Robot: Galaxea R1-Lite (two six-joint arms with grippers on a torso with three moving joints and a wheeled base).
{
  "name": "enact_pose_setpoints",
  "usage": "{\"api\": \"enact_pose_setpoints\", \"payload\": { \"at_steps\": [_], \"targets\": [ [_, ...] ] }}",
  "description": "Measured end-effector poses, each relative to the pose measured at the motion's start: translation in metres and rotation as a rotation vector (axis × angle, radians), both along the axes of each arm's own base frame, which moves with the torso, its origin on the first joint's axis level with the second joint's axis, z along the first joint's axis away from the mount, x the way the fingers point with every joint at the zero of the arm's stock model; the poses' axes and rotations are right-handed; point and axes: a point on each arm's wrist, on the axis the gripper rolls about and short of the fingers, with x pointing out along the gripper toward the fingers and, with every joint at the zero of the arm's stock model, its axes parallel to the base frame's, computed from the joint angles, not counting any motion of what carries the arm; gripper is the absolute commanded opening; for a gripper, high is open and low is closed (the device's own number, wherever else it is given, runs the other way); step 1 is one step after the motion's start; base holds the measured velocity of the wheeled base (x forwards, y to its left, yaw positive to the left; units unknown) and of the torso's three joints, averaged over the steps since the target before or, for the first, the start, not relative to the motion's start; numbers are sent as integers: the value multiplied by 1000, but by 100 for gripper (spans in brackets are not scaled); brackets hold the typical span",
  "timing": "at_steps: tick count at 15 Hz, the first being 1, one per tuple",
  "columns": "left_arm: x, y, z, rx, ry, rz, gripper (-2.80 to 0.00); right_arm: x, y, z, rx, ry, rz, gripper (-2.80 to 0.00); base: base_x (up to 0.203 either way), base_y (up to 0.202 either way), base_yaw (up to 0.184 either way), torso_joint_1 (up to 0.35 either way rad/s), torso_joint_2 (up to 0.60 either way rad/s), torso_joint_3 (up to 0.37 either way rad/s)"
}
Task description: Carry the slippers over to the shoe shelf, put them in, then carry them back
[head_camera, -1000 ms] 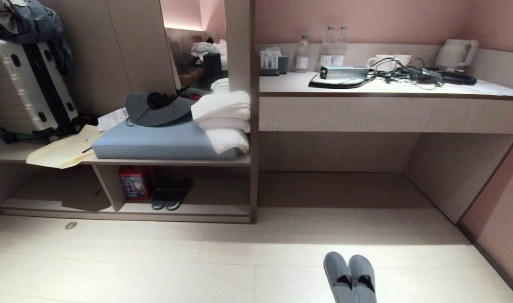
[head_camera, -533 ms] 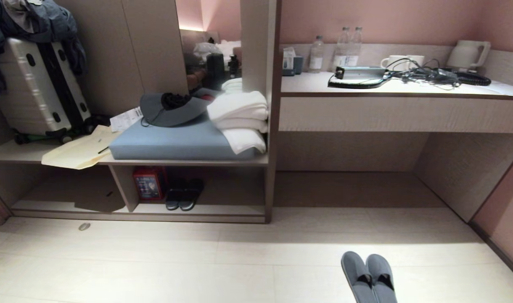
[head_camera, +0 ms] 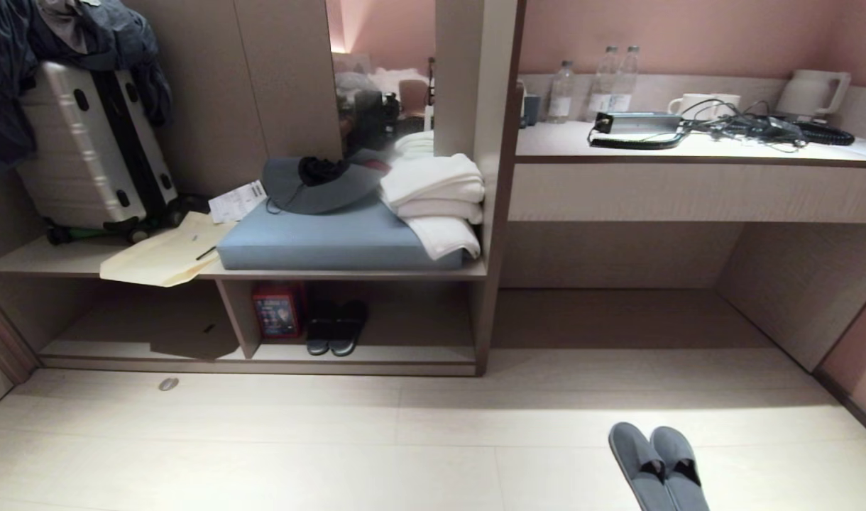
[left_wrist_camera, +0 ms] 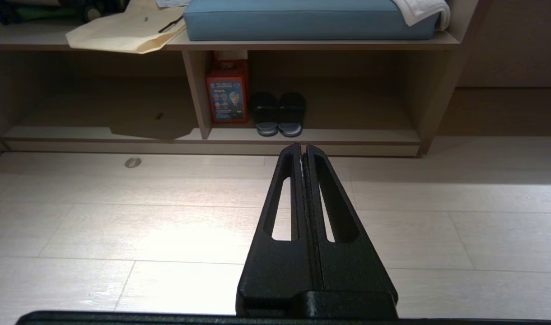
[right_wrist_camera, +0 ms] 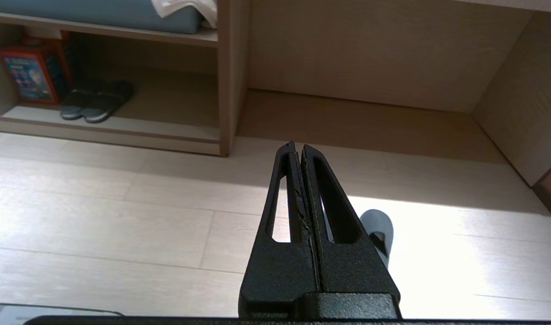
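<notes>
- Two slippers [head_camera: 659, 467] lie side by side on your floor [head_camera: 333, 440], well apart from the shoe shelf [head_camera: 262, 351].
- Your left gripper [left_wrist_camera: 303, 149] and right gripper [right_wrist_camera: 298, 148] are both closed, holding nothing.

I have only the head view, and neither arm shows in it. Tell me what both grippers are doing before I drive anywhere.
Observer: The left gripper is shut and holds nothing. It hangs above the floor and points at the low beige wood-laminate shoe shelf.
Operator: Now report the right one.
Observer: The right gripper is shut and empty too. One of the flat blue-grey fabric slippers lies on the floor just beyond its fingers, untouched.
</notes>
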Motion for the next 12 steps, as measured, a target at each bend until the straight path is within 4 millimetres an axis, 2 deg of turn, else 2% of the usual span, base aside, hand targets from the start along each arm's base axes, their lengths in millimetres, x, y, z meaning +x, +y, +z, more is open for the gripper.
{"api": "enact_pose_setpoints", "payload": {
  "at_steps": [12],
  "targets": [
    [0, 0, 0, 0, 0, 0, -280, 0, 0, 0, 0, 0, 0, -280, 0, 194, -2, 4, 2, 2]
  ]
}}
